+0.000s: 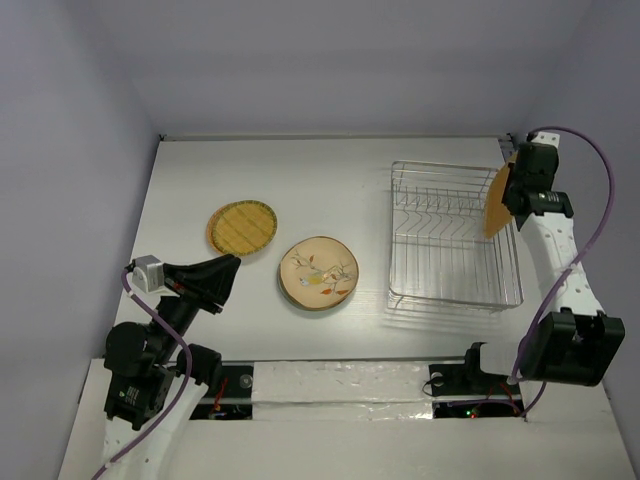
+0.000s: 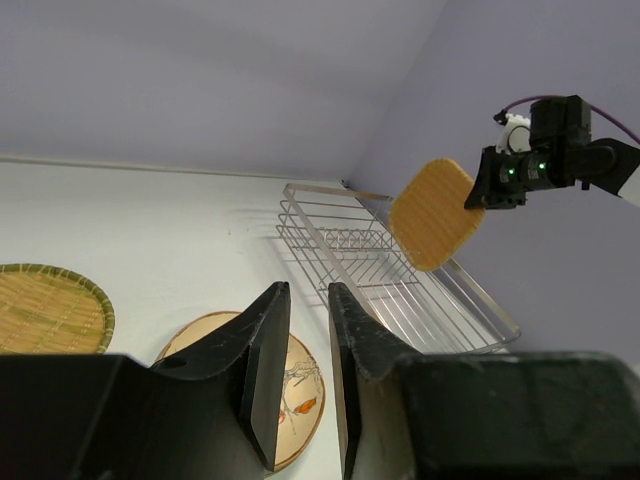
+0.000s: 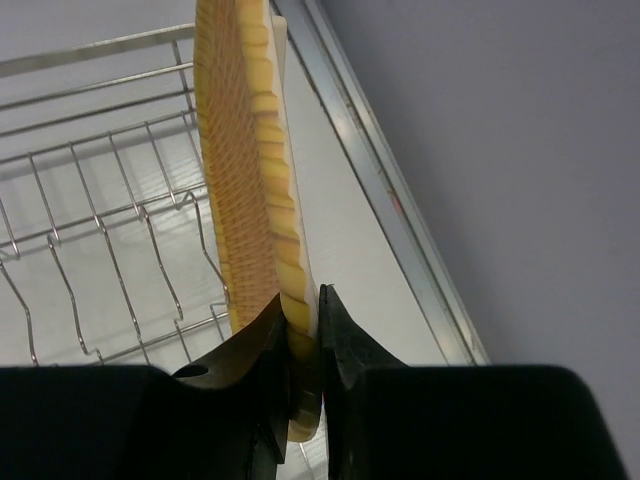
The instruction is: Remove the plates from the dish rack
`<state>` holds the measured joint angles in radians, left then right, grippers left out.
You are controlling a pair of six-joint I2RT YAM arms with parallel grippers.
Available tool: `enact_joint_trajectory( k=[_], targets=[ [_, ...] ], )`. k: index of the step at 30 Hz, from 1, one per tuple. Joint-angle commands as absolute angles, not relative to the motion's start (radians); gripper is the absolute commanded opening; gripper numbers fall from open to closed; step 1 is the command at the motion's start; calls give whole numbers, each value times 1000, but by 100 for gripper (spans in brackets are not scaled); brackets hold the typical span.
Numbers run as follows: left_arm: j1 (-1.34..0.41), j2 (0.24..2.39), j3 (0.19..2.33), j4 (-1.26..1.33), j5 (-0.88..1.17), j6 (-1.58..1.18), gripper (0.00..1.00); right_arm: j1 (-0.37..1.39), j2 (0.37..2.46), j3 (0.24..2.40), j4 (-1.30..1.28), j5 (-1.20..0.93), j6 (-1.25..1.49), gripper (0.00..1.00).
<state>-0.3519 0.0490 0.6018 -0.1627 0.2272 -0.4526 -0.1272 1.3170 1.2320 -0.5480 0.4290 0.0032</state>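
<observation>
The silver wire dish rack [image 1: 452, 238] stands at the right with no plates in its slots. My right gripper [image 1: 512, 196] is shut on the rim of the rounded-square orange woven plate [image 1: 497, 200] and holds it on edge above the rack's right end. The right wrist view shows the pinch [image 3: 303, 300] on the plate [image 3: 240, 150] above the rack [image 3: 100, 200]. The round orange woven plate [image 1: 241, 226] and the cream floral plate [image 1: 318, 272] lie flat on the table. My left gripper [image 1: 230, 268] is open and empty, left of the cream plate [image 2: 300, 395]. The green plates are out of view.
The table [image 1: 300, 180] is white and walled at the back and sides. The left wrist view shows the round woven plate [image 2: 50, 305], the rack [image 2: 390, 270], the held plate [image 2: 432, 213] and the right gripper [image 2: 492, 185] near the right wall.
</observation>
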Motion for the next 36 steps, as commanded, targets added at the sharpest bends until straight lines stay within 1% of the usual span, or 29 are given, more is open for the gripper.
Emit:
enact_joint_trajectory(
  k=[1, 8, 12, 15, 17, 20, 21, 22, 24, 25, 27, 28, 32, 33, 34, 36],
  targets=[
    [-359, 43, 611, -126, 221, -454, 20, -137, 1232, 1315, -474, 446, -40, 0],
    [-359, 44, 612, -123, 225, -453, 20, -137, 1184, 1367, -511, 436, -29, 0],
    [-359, 41, 611, -126, 224, -454, 20, -137, 1155, 1454, -548, 419, -12, 0],
    [-359, 44, 611, -126, 221, -453, 20, -137, 1128, 1506, -568, 345, 58, 0],
    [-359, 43, 612, -126, 219, -454, 21, -115, 1115, 1542, -566, 246, 130, 0],
    [-359, 49, 612, -129, 216, -454, 23, -29, 1104, 1554, -532, 137, 242, 0],
    [-359, 52, 614, -127, 213, -454, 24, 35, 1108, 1552, -520, 111, 273, 0],
    [-359, 55, 612, -127, 212, -456, 25, 73, 1115, 1540, -482, 54, 334, 0],
    [-359, 57, 614, -133, 199, -457, 26, 161, 1130, 1522, -428, 14, 388, 0],
    [-359, 57, 614, -135, 193, -459, 27, 242, 1159, 1517, -378, -26, 438, 0],
    [-359, 52, 614, -140, 176, -460, 27, 314, 1190, 1490, -309, -63, 489, 0],
    [-359, 51, 615, -141, 169, -460, 28, 381, 1207, 1479, -229, -96, 533, 0],
    [-350, 40, 617, -147, 141, -465, 29, 516, 1322, 1427, -23, -159, 632, 0],
    [-350, 35, 617, -150, 135, -466, 29, 541, 1386, 1422, 16, -170, 650, 0],
    [-350, 35, 618, -152, 130, -466, 30, 564, 1419, 1414, 106, -195, 690, 0],
    [-339, 34, 618, -155, 118, -466, 30, 632, 1489, 1411, 190, -216, 728, 0]
  ],
)
